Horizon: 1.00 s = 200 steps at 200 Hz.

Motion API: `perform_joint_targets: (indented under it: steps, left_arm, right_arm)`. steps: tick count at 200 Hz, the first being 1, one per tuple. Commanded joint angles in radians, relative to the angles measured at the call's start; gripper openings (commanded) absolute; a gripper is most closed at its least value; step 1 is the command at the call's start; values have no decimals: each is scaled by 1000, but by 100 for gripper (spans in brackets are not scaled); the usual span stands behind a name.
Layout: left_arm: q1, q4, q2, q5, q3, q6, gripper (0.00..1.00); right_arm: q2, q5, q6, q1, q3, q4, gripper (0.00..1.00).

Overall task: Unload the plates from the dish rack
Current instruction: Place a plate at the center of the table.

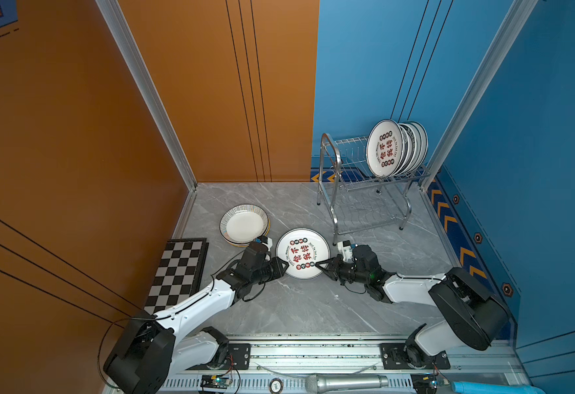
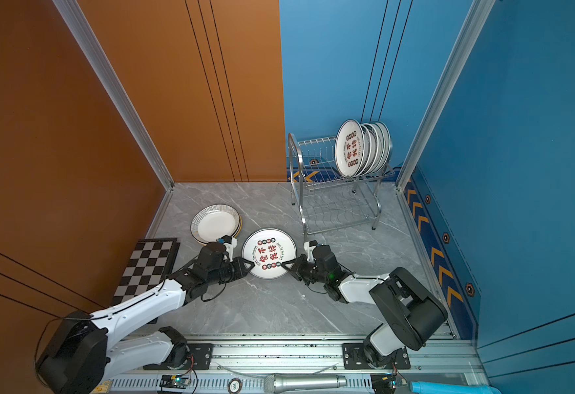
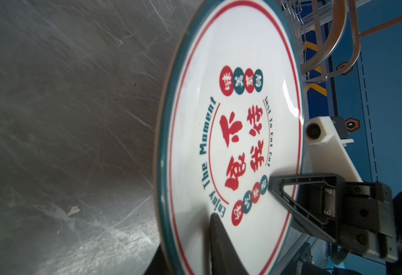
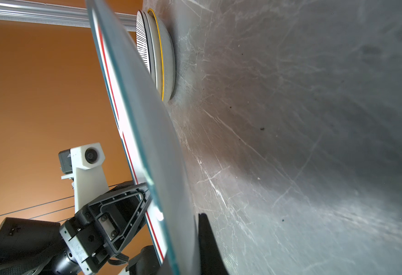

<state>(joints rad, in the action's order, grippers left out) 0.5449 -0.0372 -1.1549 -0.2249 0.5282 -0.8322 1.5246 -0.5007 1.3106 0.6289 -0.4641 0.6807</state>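
The step in hand looks like a handover. In a top view the lettered plate (image 1: 302, 253) hangs over the worktop (image 1: 313, 307) just below the centre of the frame, with the left tool (image 1: 282, 265) closing on its left rim and the right tool (image 1: 321, 265) closed on its right rim. I judge that next the right tool must let go fully. The left arm can then lower the plate, kept level, to the worktop. The top views show the dish rack (image 1: 364, 186) at the upper right, where several plates (image 1: 383, 150) stand on edge on the upper tier, so much unloading is not yet done. The left wrist view gives the printed face, with a finger (image 3: 302, 190) of the right tool lying on it. Only the right wrist view shows the plate edge-on, apart from the worktop, and a yellow-rimmed plate (image 4: 167, 59) low in the stack.
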Motion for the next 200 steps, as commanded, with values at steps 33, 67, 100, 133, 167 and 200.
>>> perform_joint_targets:
  steps: [33, 67, 100, 133, 167, 200]
  left_arm:
    - [0, -1, -20, -32, -5, 33, 9]
    - [-8, 11, -23, -30, -7, 31, 5]
    - [-35, 31, -1, -34, -13, 30, 2]
    - [-79, 70, 41, -40, -16, 36, 1]
    - [-150, 104, 98, -61, -40, 37, 0]
    - [-223, 127, 127, -89, -63, 28, 0]
  right_arm:
    - [14, -27, -10, 12, -14, 74, 22]
    - [9, -13, -20, 7, -10, 54, 42]
    - [-17, 20, -60, -5, -15, -37, 55]
    - [-115, 136, -177, -17, -39, -314, 64]
    - [-296, 341, -332, -27, -103, -704, 71]
    - [-449, 463, -399, -66, -126, -920, 78]
